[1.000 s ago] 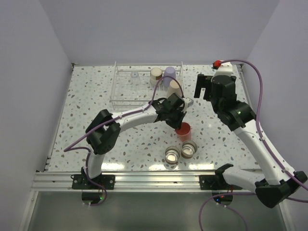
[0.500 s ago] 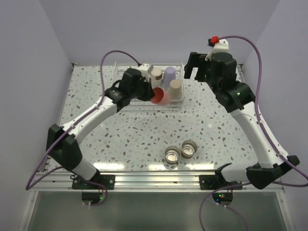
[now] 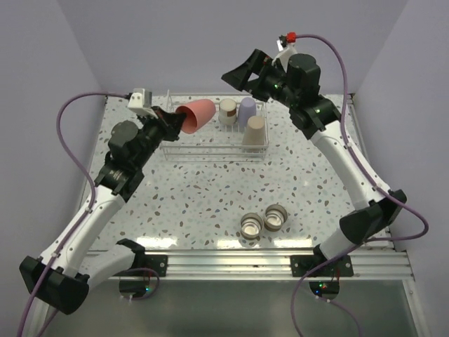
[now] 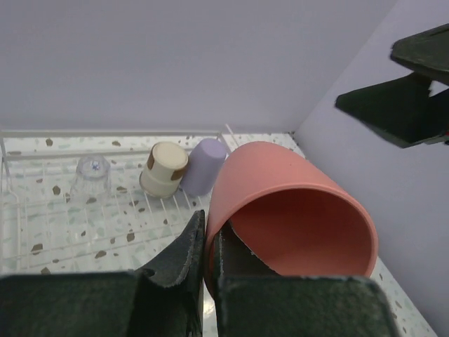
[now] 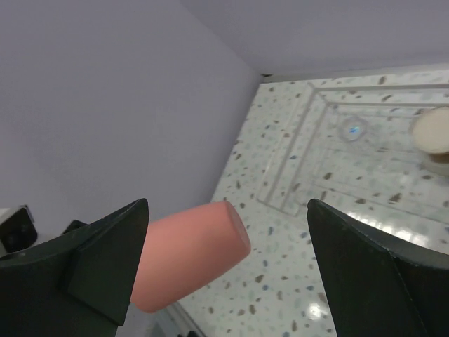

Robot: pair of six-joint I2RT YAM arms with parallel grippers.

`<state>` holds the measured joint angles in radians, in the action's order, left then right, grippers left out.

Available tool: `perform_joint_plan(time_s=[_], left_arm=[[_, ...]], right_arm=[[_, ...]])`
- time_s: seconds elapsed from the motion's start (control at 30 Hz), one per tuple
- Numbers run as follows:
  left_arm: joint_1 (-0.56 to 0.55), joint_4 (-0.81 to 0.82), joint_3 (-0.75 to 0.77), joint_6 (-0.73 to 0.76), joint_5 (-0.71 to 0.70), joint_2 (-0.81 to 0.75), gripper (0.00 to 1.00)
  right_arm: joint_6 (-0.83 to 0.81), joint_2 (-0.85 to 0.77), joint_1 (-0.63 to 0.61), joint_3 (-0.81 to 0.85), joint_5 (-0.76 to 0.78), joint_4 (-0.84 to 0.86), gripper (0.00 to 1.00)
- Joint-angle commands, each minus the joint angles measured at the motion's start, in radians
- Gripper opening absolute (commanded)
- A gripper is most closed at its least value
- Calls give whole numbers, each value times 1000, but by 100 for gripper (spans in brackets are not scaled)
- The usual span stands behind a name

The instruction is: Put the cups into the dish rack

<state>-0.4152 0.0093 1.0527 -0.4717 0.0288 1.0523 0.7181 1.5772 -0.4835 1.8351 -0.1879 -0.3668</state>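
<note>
Left pincer (image 4: 207,242) pinching red-pink cup (image 3: 198,114) by rim. Cup lies on side in air, over dish rack (image 3: 210,153) at counter (image 3: 189,200) far edge. Right pincer (image 3: 240,72) spread wide, empty, raised beyond rack's far side. In rack: lavender cup (image 3: 247,111), beige cup (image 3: 228,109), tan cup (image 3: 255,133), clear cup (image 4: 92,173). Two silvery-rimmed cups (image 3: 251,226) stand by counter's near edge.

In the top view the matte red-pink tapered tumbler (image 3: 198,115), lying sideways above the clear wire-frame dish rack (image 3: 210,144), covers the rack's back-left corner and hides the small clear tumbler (image 4: 91,173) standing there. In the right wrist view a cream, tan-banded cup (image 5: 433,133) inside the rack is cut off by the picture's edge. The red-pink tumbler's open end is hidden behind one dark finger (image 5: 105,260) of the right claw (image 5: 226,207).
</note>
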Motion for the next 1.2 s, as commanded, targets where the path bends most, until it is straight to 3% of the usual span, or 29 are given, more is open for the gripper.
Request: perform_joint_plan(time_s=[0.0, 0.37, 0.7, 0.8, 0.87, 1.17], left_arm=[[13, 275, -116, -44, -26, -110, 0], [13, 400, -200, -35, -44, -196, 0], [13, 420, -234, -22, -96, -204, 0], [13, 426, -240, -25, -116, -192, 0], [13, 443, -252, -34, -128, -175, 0], [13, 459, -270, -45, -147, -135, 0]], right_arm=[[296, 38, -13, -43, -231, 305, 98], [451, 152, -122, 7, -278, 364, 98], [627, 155, -167, -65, -334, 549, 98], [684, 156, -168, -70, -346, 592, 88], [740, 177, -167, -38, -387, 630, 74], [776, 208, -187, -8, -426, 664, 60]])
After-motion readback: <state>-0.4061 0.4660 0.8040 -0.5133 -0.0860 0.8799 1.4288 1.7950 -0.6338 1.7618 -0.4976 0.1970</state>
